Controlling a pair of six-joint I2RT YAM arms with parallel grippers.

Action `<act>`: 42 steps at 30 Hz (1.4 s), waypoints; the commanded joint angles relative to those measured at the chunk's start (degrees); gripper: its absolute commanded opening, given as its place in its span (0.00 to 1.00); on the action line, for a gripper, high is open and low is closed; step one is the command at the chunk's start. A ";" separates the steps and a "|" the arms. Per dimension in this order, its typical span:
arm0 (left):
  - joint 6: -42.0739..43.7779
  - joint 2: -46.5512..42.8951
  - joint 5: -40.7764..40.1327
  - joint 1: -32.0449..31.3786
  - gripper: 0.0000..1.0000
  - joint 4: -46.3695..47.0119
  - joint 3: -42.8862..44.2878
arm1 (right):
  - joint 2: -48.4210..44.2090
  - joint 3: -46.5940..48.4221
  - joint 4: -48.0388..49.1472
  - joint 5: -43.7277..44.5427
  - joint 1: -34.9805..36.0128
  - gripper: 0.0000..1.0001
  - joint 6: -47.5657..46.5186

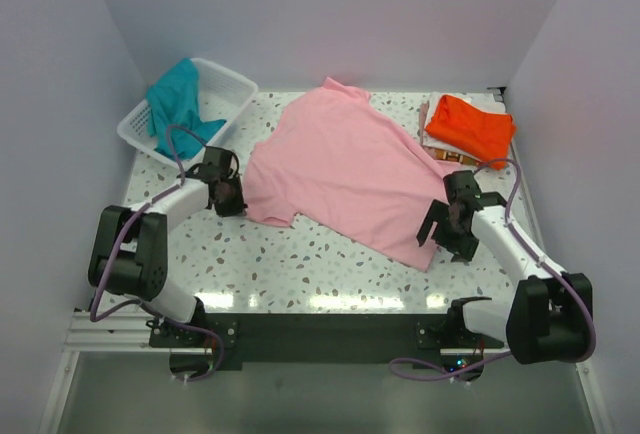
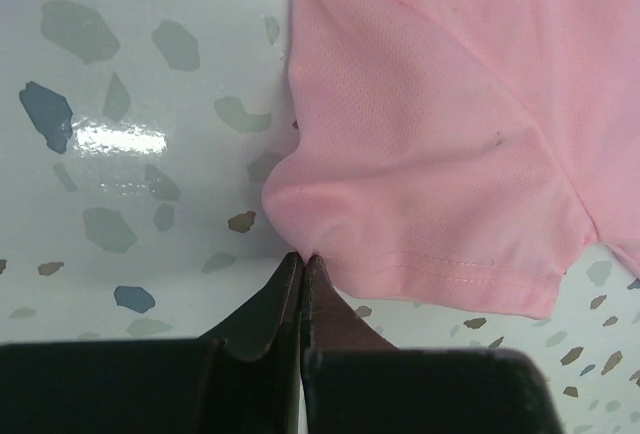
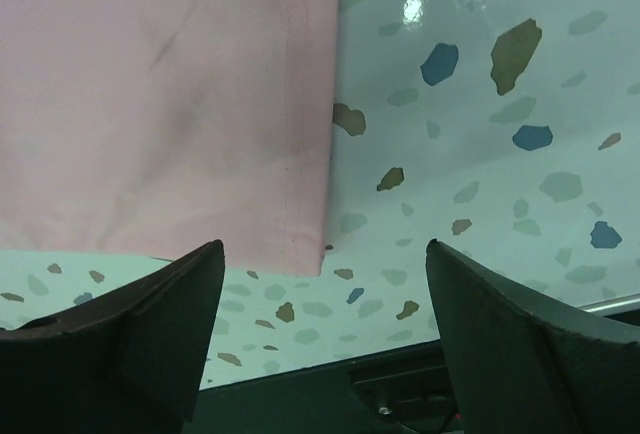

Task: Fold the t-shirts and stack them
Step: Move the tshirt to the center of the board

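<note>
A light pink t-shirt lies spread flat across the middle of the table. My left gripper is shut on the edge of its left sleeve; the fingertips pinch the hem. My right gripper is open just above the shirt's lower right corner, its jaws wide apart and empty. A folded bright orange t-shirt lies at the back right. A teal t-shirt hangs out of the white basket at the back left.
The white lattice basket stands at the back left corner. White walls enclose the table on three sides. The table's front edge and a dark rail lie close under my right gripper.
</note>
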 commanded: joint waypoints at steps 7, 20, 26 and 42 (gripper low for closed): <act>1.70 2.26 4.42 1.54 0.00 -0.11 3.98 | -1.18 -5.54 -2.95 -4.77 0.59 0.79 3.05; 3.54 1.82 5.04 1.89 0.00 -0.81 3.45 | 1.89 -7.56 1.26 -4.25 5.16 0.65 8.85; 3.89 1.73 5.04 2.24 0.00 -1.43 4.15 | 3.91 -8.53 4.34 -4.42 6.83 0.50 10.34; 3.72 1.03 6.79 3.56 0.00 -2.48 6.00 | 6.38 -5.99 3.56 -4.07 7.45 0.05 8.77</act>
